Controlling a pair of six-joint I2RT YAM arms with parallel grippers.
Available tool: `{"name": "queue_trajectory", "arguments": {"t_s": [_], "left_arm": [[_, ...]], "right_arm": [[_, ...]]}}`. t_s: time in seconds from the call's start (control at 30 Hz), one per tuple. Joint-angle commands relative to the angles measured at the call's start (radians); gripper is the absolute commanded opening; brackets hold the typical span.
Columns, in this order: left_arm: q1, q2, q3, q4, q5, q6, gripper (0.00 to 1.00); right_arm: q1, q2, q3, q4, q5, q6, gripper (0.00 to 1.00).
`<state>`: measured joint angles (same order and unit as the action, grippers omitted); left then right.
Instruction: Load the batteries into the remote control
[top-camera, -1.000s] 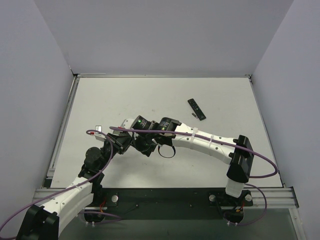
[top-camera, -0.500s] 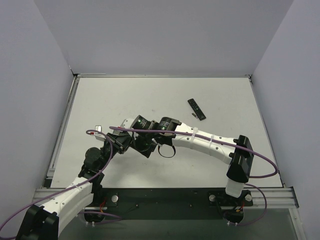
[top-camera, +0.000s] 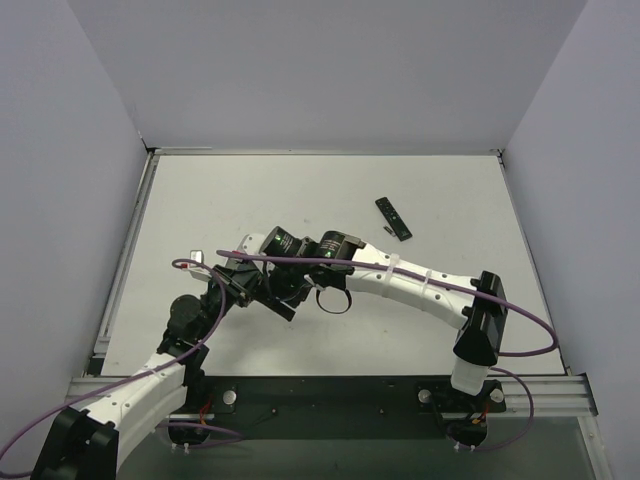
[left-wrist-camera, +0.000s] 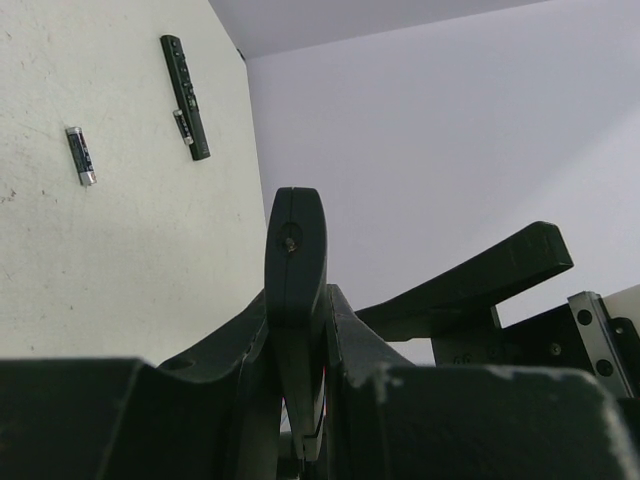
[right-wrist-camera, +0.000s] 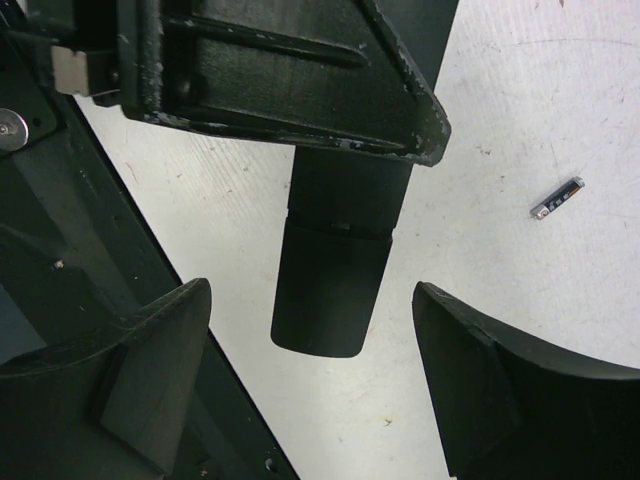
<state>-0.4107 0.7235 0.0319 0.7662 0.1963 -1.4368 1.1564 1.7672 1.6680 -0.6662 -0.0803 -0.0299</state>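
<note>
My left jaws pinch what looks like a remote (right-wrist-camera: 335, 270); my right jaws stand spread either side

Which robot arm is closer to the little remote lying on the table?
Right. The right arm stretches across the table on the near side of the remote. The left arm sits farther off, near and left of it, gripping a black bar.

We see a black remote control (top-camera: 393, 218) on the off-white table (top-camera: 300, 190) and a dark grey battery (left-wrist-camera: 80, 155) with a silver tip. The bar (right-wrist-camera: 335, 270) in the left gripper (left-wrist-camera: 297, 330) is black.
</note>
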Motion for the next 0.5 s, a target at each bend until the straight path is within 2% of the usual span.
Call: {"name": "queue_trajectory", "arguments": {"t_s": [0.0, 0.23, 0.47], "left_arm": [[-0.004, 0.008, 0.023, 0.073, 0.026, -0.008, 0.0], [-0.004, 0.033, 0.045, 0.052, 0.071, -0.013, 0.0], [-0.002, 0.085, 0.106, -0.01, 0.173, 0.0, 0.0]], "right_arm": [[0.014, -0.063, 0.041, -0.03, -0.018, -0.028, 0.78], [0.002, -0.204, -0.04, 0.025, -0.163, -0.128, 0.8], [0.003, -0.373, -0.269, 0.206, -0.216, -0.277, 0.74]]}}
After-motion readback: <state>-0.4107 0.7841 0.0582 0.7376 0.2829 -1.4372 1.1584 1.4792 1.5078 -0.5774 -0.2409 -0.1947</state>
